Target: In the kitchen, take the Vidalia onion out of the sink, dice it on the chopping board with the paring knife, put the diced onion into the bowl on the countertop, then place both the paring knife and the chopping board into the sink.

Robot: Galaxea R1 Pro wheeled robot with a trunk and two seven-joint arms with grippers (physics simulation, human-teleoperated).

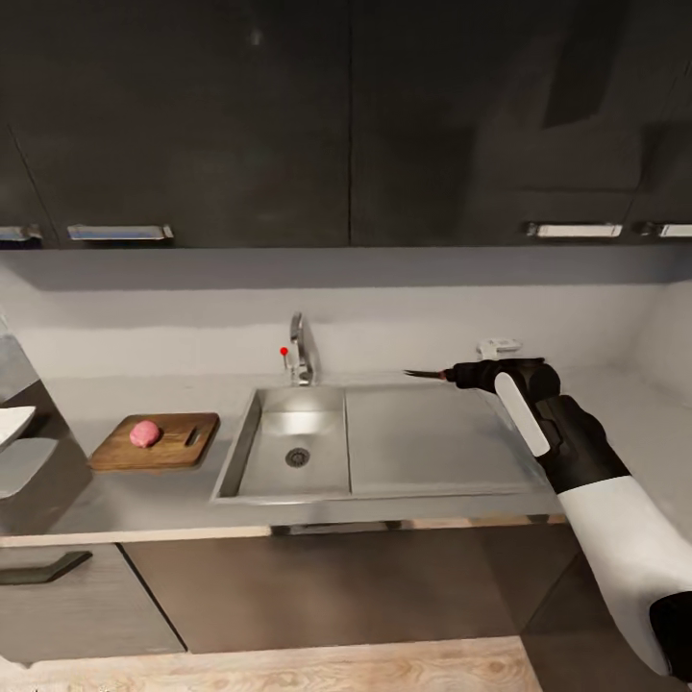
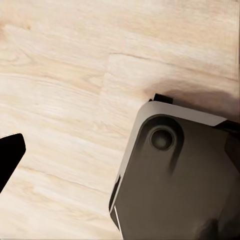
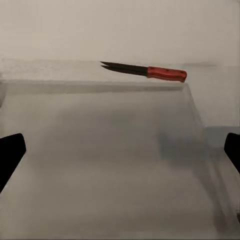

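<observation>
The paring knife lies at the back edge of the sink's flat drainboard, its dark blade pointing toward the tap. In the right wrist view the knife, with its red handle, lies ahead of my right gripper. That gripper is open and nothing is between its fingers. In the head view the right gripper hovers just behind the handle. The pink Vidalia onion rests on the chopping board, left of the sink basin. My left gripper hangs open over the floor.
A chrome tap with a tiny red knob stands behind the basin. A small white object sits on the wall behind my right hand. A white rim pokes in at the left edge. Dark cabinets hang overhead.
</observation>
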